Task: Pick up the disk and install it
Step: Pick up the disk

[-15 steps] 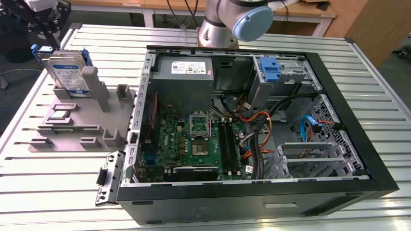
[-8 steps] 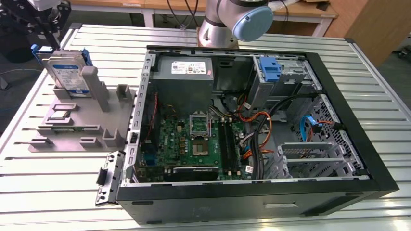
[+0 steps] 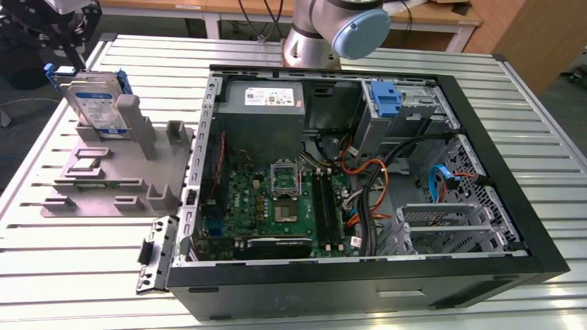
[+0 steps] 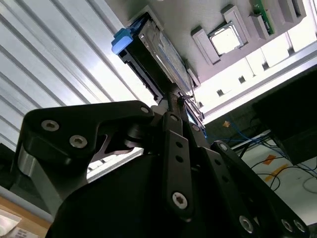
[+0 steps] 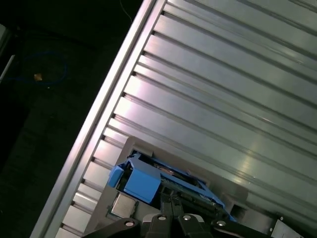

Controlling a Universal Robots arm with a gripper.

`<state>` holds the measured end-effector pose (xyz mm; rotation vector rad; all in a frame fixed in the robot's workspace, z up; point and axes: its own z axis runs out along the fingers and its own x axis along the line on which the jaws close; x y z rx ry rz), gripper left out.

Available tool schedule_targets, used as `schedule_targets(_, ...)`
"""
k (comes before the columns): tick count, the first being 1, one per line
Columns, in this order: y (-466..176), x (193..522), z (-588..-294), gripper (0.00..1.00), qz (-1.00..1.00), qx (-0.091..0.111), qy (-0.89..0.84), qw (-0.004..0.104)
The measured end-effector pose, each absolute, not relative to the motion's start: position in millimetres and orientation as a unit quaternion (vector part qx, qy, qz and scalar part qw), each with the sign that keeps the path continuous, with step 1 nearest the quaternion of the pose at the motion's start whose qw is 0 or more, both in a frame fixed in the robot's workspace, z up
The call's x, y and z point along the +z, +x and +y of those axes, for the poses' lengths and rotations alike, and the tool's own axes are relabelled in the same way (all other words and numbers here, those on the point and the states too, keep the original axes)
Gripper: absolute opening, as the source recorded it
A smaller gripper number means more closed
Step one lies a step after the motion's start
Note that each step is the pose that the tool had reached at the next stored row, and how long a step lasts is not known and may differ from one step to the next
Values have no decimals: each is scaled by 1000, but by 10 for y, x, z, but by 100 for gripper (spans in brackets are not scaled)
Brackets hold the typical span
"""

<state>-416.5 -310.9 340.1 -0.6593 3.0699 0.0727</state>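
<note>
Disk: the disk (image 3: 92, 103) is stood on edge in a slot of the grey stand (image 3: 101, 185). The stand is set on the slatted table (image 3: 55, 275) at the exterior view's left, close beside the open computer case (image 3: 367, 278).
Gripper: the gripper (image 3: 77, 56) is held directly above the disk's top edge, at or very near its blue bracket. In both wrist views the bracket is seen just beyond the gripper.
Pincer state: it is pressed together, or very nearly; it cannot be told whether it is pinching the disk.
Task progress: the disk is judged not yet lifted or installed, since it is seated in the stand.
Risk, grasp: if the disk is gripped off-centre, or only by the plastic bracket, it may be tilted, jammed in the slot or dropped.
Risk, stand: the stand may be dragged up by a jammed disk.
Risk, case: the loose cables (image 3: 367, 182) near the drive bay (image 3: 396, 103) may be snagged or pinched.
</note>
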Motion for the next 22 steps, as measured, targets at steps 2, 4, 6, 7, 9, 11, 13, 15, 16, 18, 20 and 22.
schedule_targets(2,-4165,3401,-3109,10,976,23,-217,0)
schedule_targets(4,-4165,3400,-3109,10,974,23,-224,0)
schedule_targets(6,-4165,3400,-3109,10,973,23,-232,0)
schedule_targets(7,-4165,3400,-3108,10,972,23,-236,0)
schedule_targets(9,-4165,3399,-3108,10,969,23,-244,0)
schedule_targets(11,-4165,3398,-3109,10,967,23,-253,-1)
schedule_targets(13,-4165,3397,-3109,10,965,23,-261,-1)
schedule_targets(15,-4165,3397,-3109,10,963,23,-269,-1)
schedule_targets(16,-4165,3397,-3109,10,962,23,-273,-1)
schedule_targets(18,-4165,3397,-3109,10,960,23,-279,-1)
schedule_targets(20,-4165,3397,-3109,10,958,23,-285,-1)
schedule_targets(22,-4165,3397,-3109,10,957,23,-290,-1)
